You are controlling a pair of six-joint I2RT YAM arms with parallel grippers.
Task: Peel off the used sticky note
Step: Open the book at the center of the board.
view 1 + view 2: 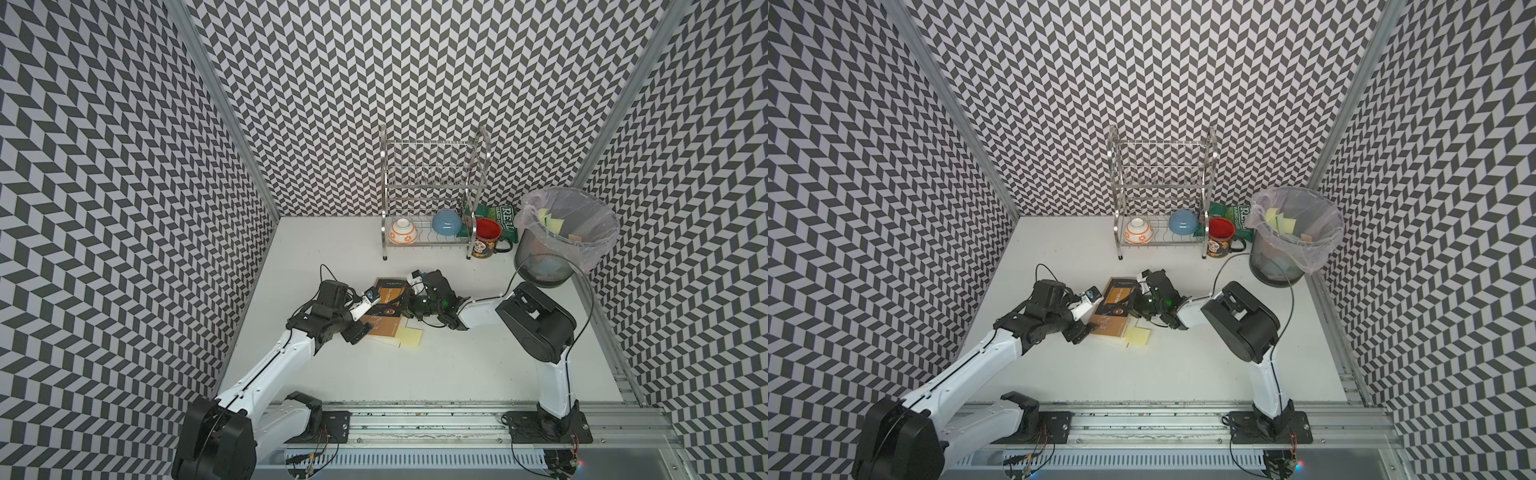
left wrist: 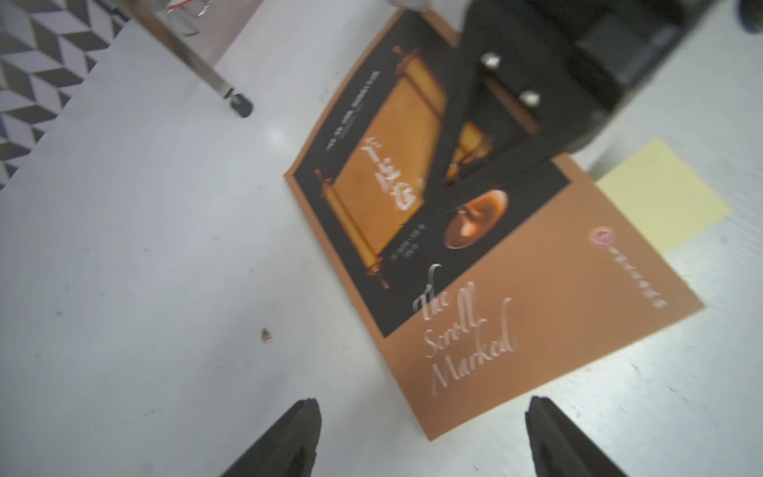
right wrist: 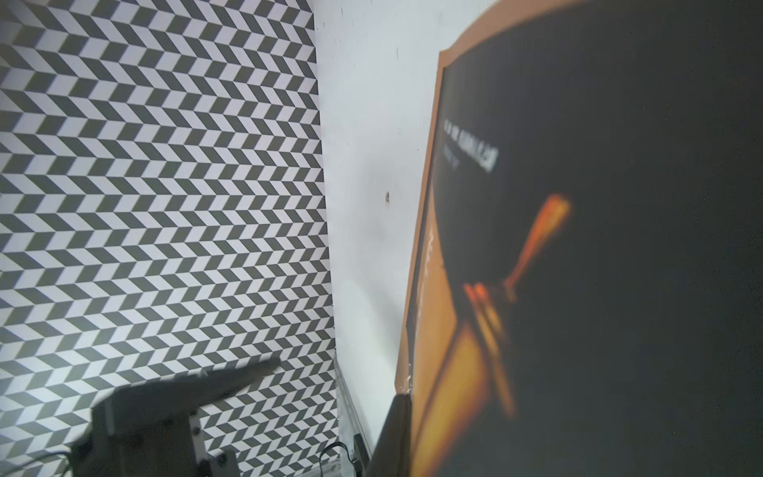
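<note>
Chevron-patterned walls (image 1: 124, 166) close in a white table (image 1: 415, 374), and near its middle lies a book (image 2: 536, 289) titled "The Scroll Marked". The used sticky note (image 2: 660, 198), pale yellow, pokes out from under the book's edge on the right arm's side. In both top views it looks like 2 overlapping sheets, and we cannot tell what they are stuck to.

We judge the step in hand to be opening the book to expose the note. The right gripper (image 2: 439, 198) has its fingers pressed together on the book cover (image 3: 578, 165), which looms close and bowed in the right wrist view, so we read it as pinched at its edge. The left gripper (image 2: 423, 402) hovers by the book's corner with jaws spread wide, holding nothing.

Next, we think the right arm must fold the cover back without dragging the book, while the left pins the pages or nips a free corner of the note.

The lined mesh bin (image 1: 536, 266) at the back holds several yellow notes (image 1: 552, 224). The dish rack (image 1: 430, 183) carries 2 bowls on its lower tier, 1 white-and-orange (image 1: 403, 231) and 1 blue (image 1: 446, 222). A red mug (image 1: 488, 241) stands just beside it, and we see nothing inside.
</note>
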